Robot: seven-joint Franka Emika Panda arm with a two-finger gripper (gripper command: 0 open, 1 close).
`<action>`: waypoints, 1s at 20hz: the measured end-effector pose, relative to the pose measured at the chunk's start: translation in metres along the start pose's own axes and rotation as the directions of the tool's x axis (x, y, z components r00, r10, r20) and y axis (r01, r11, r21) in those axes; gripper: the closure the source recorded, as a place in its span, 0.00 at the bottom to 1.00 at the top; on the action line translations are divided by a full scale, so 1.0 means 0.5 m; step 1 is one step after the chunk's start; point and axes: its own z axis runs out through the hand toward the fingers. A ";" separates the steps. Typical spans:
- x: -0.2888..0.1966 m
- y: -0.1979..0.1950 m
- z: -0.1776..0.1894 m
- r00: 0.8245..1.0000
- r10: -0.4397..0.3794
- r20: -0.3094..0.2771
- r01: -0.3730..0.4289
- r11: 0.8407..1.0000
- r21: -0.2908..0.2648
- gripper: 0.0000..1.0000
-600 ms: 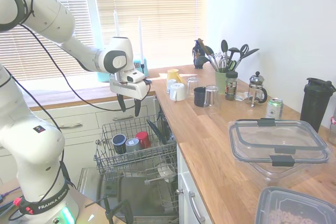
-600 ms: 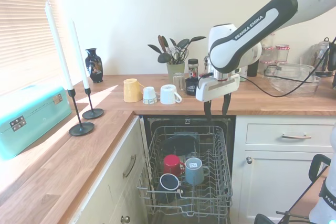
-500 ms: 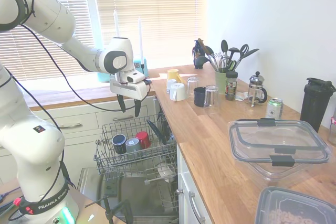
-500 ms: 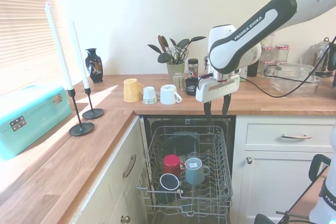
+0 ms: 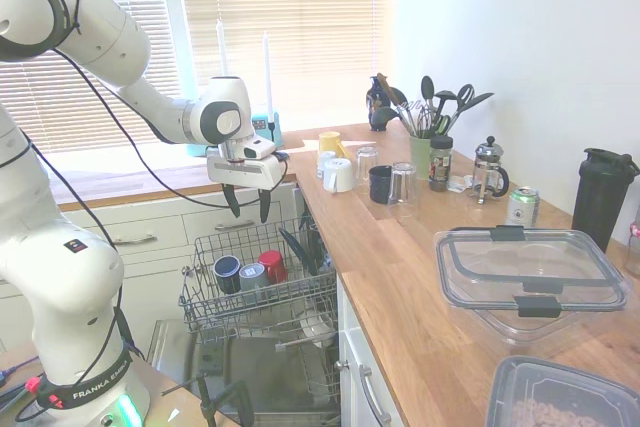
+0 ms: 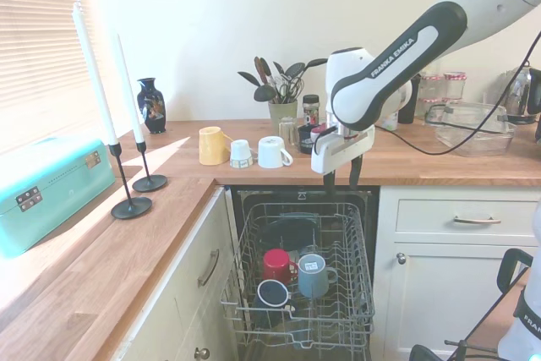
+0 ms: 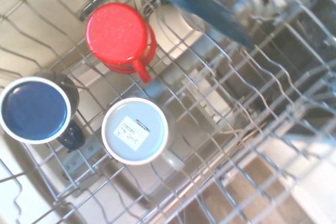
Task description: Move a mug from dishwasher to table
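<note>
The grey mug (image 6: 312, 275) stands upside down in the dishwasher's wire rack (image 6: 365, 293), with a white label on its upturned base (image 7: 135, 130). It sits beside a red mug (image 7: 118, 35) and a dark blue mug (image 7: 35, 109). In the first exterior view the grey mug (image 5: 252, 276) lies between those two. My gripper (image 5: 246, 205) hangs open well above the rack, fingers pointing down and nothing between them. From the other side the gripper (image 6: 341, 178) is level with the front edge of the wooden table (image 6: 423, 168). The table (image 5: 400, 257) runs along the left and across the back.
A dark plate (image 6: 290, 231) stands at the back of the rack. Cups (image 5: 338, 175), glasses, a utensil pot (image 5: 420, 152), a French press (image 5: 489, 167), a can and plastic containers (image 5: 530, 272) sit on the worktop. Candlesticks (image 6: 133, 205) and a teal box (image 6: 42, 192) are on the window side.
The gripper has shifted a little sideways and turned slightly above the rack. It stays open and empty, and the mugs have not moved.
</note>
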 end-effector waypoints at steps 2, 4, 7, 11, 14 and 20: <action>-0.009 -0.024 0.035 0.998 -0.054 -0.014 0.054 0.998 -0.013 0.00; -0.021 -0.044 0.075 0.994 -0.104 -0.018 0.103 0.994 -0.032 0.00; -0.044 -0.075 0.132 0.983 -0.186 -0.015 0.184 0.981 -0.066 0.00; -0.055 -0.106 0.189 0.966 -0.260 0.001 0.259 0.961 -0.093 0.00; -0.039 -0.104 0.225 0.956 -0.295 0.013 0.294 0.950 -0.106 0.00; -0.007 -0.100 0.282 0.919 -0.393 0.039 0.395 0.912 -0.109 0.00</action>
